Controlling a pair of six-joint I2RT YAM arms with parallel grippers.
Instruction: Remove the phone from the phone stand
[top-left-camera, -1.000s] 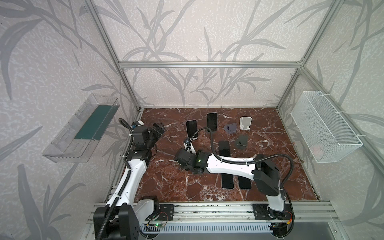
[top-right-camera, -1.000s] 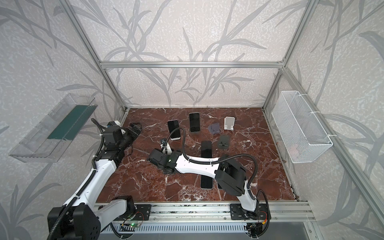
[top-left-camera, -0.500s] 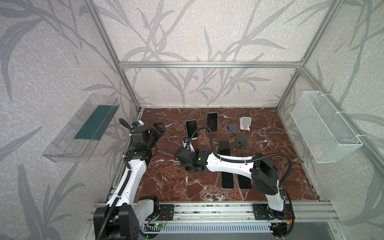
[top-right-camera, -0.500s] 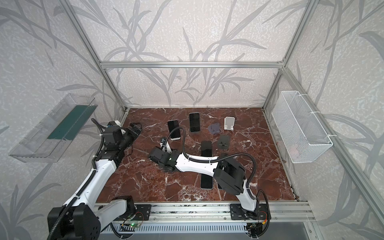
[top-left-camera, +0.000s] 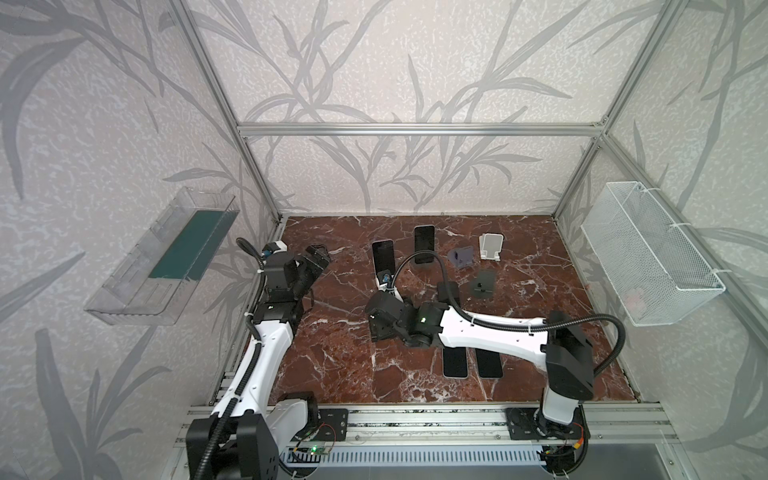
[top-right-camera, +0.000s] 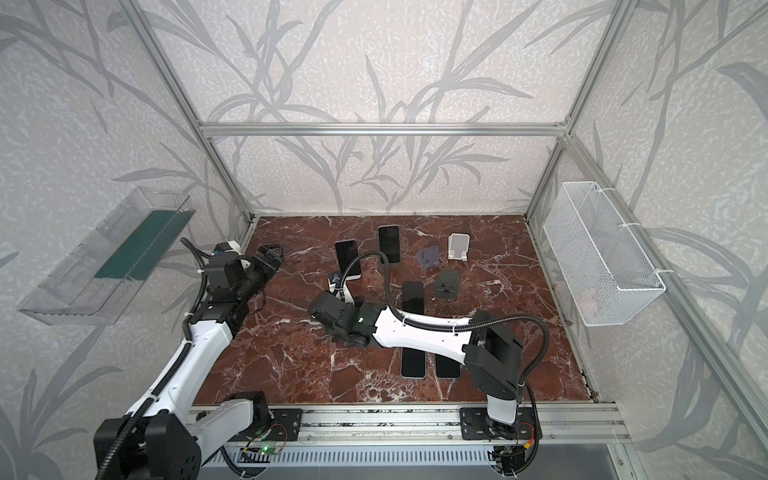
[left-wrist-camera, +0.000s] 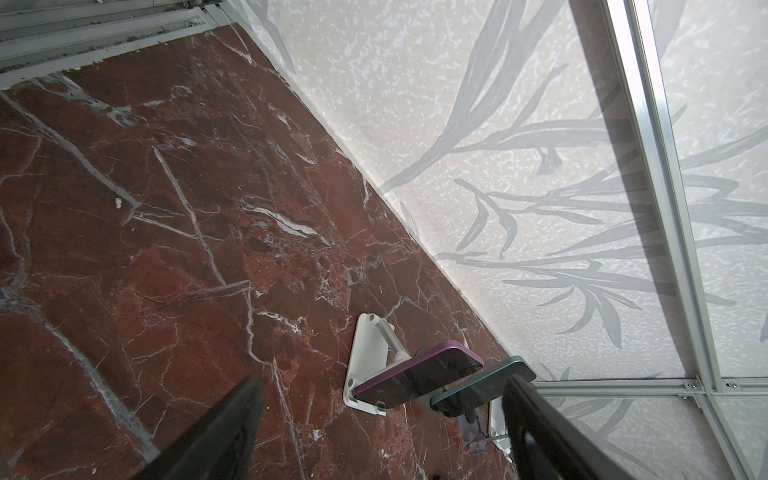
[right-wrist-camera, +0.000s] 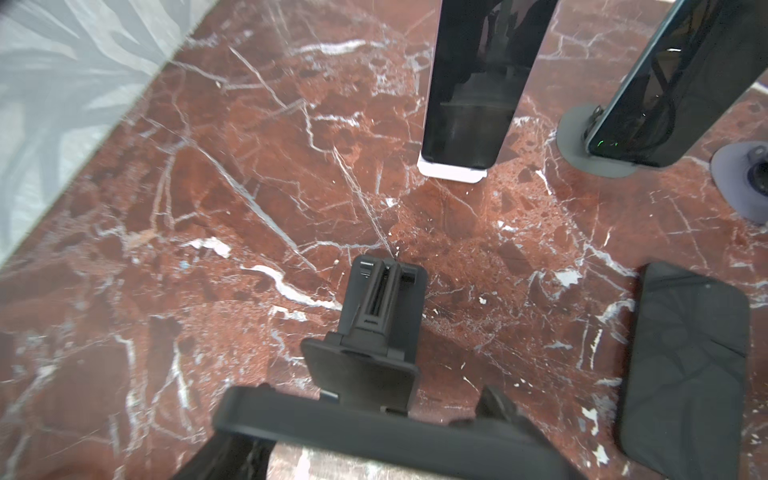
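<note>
My right gripper (right-wrist-camera: 365, 432) is shut on a black phone (right-wrist-camera: 374, 424), which lies crosswise between the fingers. A black folding phone stand (right-wrist-camera: 380, 316) sits on the marble just beyond the phone. Whether the phone still touches the stand I cannot tell. In both top views the right gripper (top-left-camera: 378, 320) (top-right-camera: 322, 311) is low over the floor's left-middle and hides the phone and the stand. My left gripper (top-left-camera: 318, 259) (left-wrist-camera: 381, 380) hangs open and empty by the left wall.
A purple phone (top-left-camera: 383, 262) leans on a white stand and a teal phone (top-left-camera: 424, 245) on a grey round stand. Empty stands (top-left-camera: 461, 257) (top-left-camera: 491, 246) (top-left-camera: 482, 284) are at the back. Flat phones (top-left-camera: 455, 361) (top-left-camera: 488, 361) (top-left-camera: 449, 293) lie under the right arm. A wire basket (top-left-camera: 648, 257) hangs right, a clear bin (top-left-camera: 166, 257) left.
The right jaws have closed on the black phone and the gripper has shifted slightly. The left arm has not moved.
</note>
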